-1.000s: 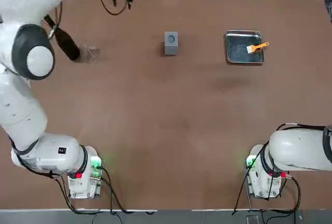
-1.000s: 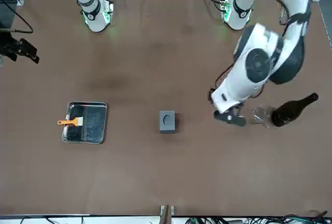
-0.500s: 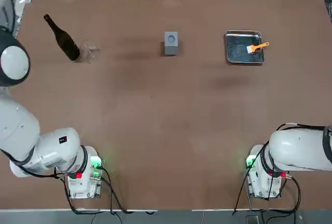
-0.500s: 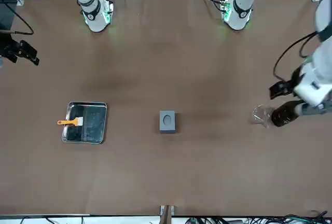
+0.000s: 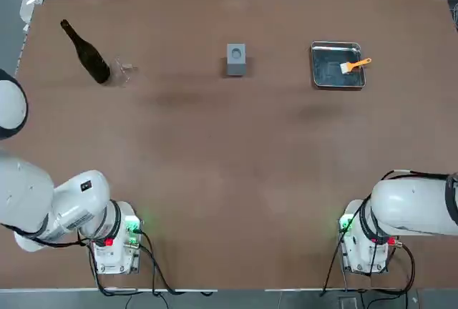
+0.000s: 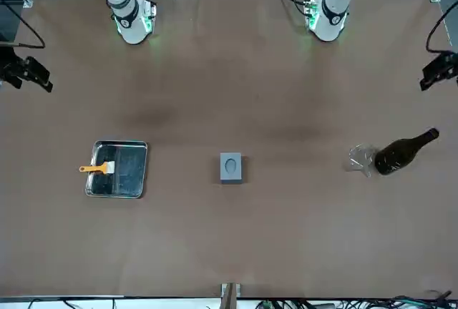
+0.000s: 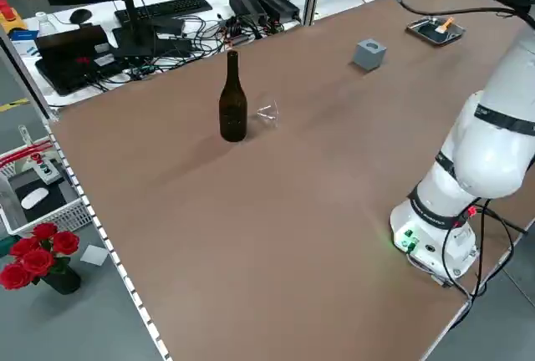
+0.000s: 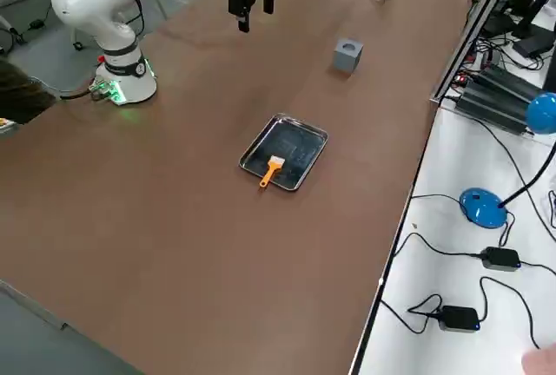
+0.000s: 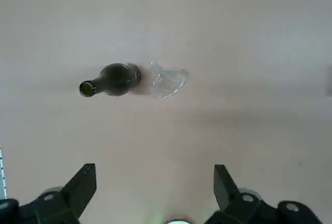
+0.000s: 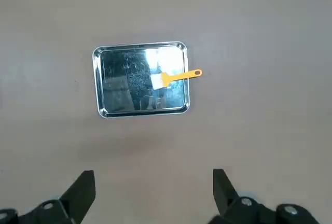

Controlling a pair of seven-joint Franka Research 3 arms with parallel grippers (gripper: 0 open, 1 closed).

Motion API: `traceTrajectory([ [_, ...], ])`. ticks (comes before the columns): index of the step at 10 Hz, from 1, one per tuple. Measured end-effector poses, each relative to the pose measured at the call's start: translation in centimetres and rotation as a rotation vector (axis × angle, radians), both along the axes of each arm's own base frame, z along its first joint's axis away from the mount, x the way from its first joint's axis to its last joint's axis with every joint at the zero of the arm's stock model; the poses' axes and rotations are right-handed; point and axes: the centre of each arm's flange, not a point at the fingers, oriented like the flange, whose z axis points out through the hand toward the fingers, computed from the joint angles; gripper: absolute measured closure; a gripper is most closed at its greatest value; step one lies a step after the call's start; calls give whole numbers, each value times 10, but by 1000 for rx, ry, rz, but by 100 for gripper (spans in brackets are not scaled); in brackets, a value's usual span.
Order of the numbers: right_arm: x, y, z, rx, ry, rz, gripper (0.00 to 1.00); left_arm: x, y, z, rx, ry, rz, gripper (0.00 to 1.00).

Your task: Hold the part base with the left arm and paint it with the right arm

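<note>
The part base (image 5: 235, 59) is a small grey block with a round recess on top, standing alone at the far middle of the table (image 5: 229, 166); it also shows as the part base (image 6: 230, 167). My left gripper (image 9: 154, 187) hangs open high above the dark bottle (image 9: 111, 80), at the table's left side, and shows as the left gripper (image 6: 438, 71). My right gripper (image 10: 153, 190) hangs open high over the steel tray (image 10: 141, 79), and shows as the right gripper (image 6: 27, 73). Neither gripper holds anything, and both are far from the block.
An orange-handled brush (image 5: 356, 64) lies in the steel tray (image 5: 338, 80) at the far right. A dark brown bottle (image 5: 86, 53) stands at the far left beside a small clear glass (image 5: 123, 73). Cables and desks line the table's far edge.
The left arm has swung away from beside the glass, out to the table's left edge and back toward its base. The bottle is uncovered in the top view. The right arm is still.
</note>
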Motion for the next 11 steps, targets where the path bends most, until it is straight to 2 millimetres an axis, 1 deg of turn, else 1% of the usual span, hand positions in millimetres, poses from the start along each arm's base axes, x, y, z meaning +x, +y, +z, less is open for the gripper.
traceTrajectory([
  [2,0,1,0,0,-1,1,0,-11,-2,13,-18,-16,0,2],
  [3,0,1,1,0,-2,1,0,-12,-2,15,-20,-18,1,2],
  [7,-7,1,10,-2,-9,0,0,-12,-3,12,-21,-13,-2,2],
  [8,-8,1,11,-2,-10,0,0,-12,-6,12,-22,-13,-7,2],
  [10,-8,2,11,-2,-9,0,0,-12,-19,12,-22,-12,-31,2],
  [11,-8,2,11,-2,-9,0,0,-12,-19,12,-22,-12,-28,2],
])
